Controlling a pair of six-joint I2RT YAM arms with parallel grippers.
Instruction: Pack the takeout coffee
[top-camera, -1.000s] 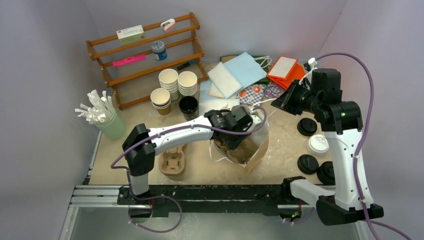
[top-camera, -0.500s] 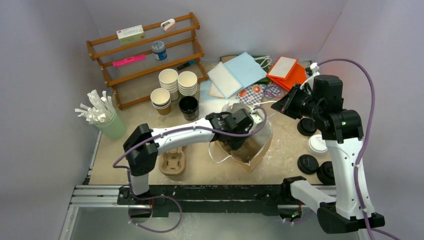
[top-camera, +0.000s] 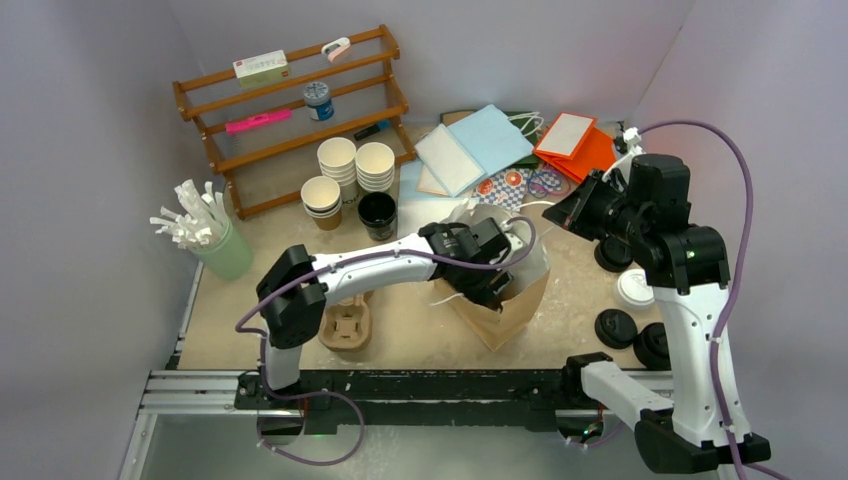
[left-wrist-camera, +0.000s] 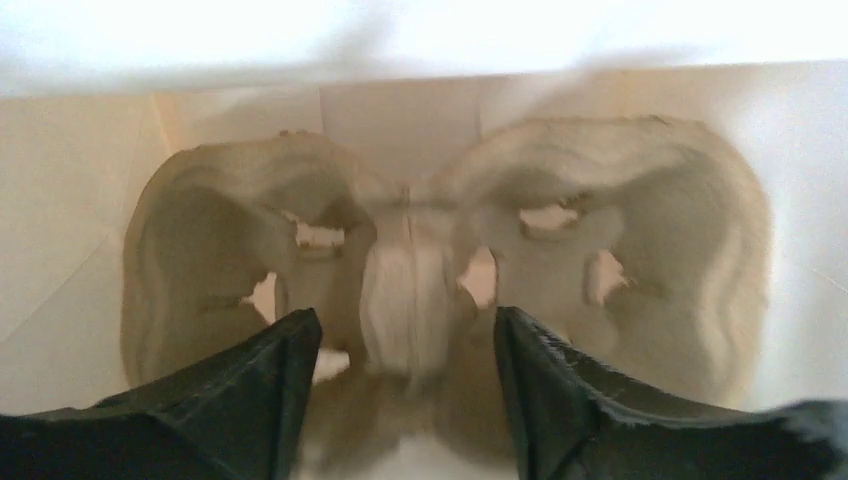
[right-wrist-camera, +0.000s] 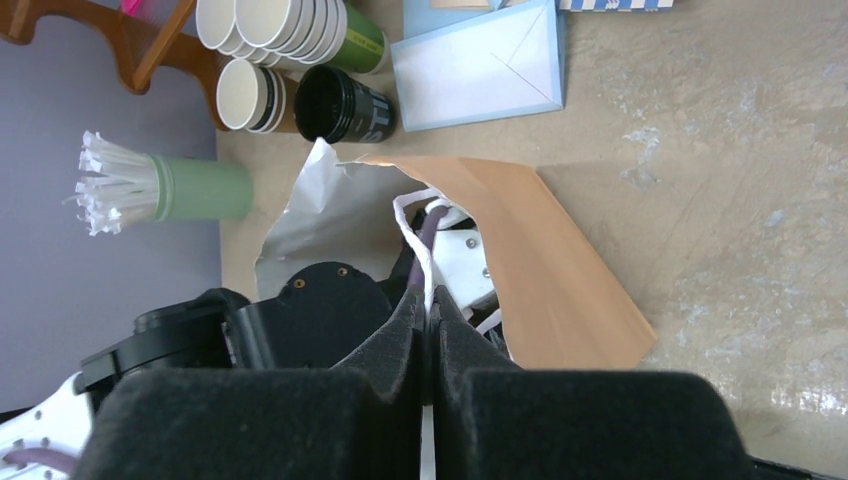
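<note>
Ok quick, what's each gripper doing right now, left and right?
Left gripper: open, fingers straddling the pulp tray's centre ridge inside the paper bag.
Right gripper: closed on the paper bag's white handle.

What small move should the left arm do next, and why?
Probably lift the left gripper straight out of the paper bag: its fingers stand open over the pulp tray lying at the bottom, while the right gripper pinches the bag's handle.
</note>
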